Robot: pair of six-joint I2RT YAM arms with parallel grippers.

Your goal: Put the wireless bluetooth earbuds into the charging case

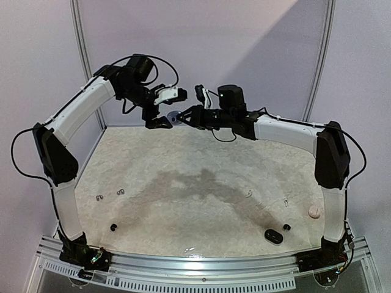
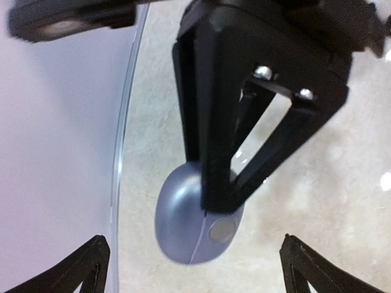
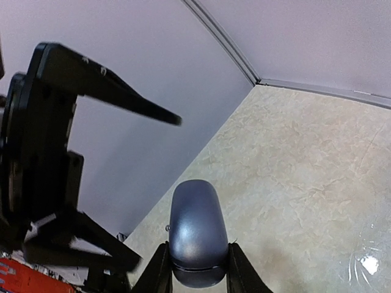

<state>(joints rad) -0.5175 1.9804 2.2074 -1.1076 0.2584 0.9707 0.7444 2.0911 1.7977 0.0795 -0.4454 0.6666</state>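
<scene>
right gripper (image 3: 197,259) is clamped on a blue-grey case (image 3: 195,223), held up in the air. left gripper (image 1: 160,121) is just beside it, jaws wide apart, holding nothing. earbuds (image 1: 113,227) lie loose on the worktop (image 1: 183,165), well below and away from both grippers. risk: the case looks pinched near one end, so it could twist or slip if the left gripper nudges it. can't tell the hinge side or whether the lid is shut. buds are too tiny to sort, and the left wrist view is blurry.
</scene>
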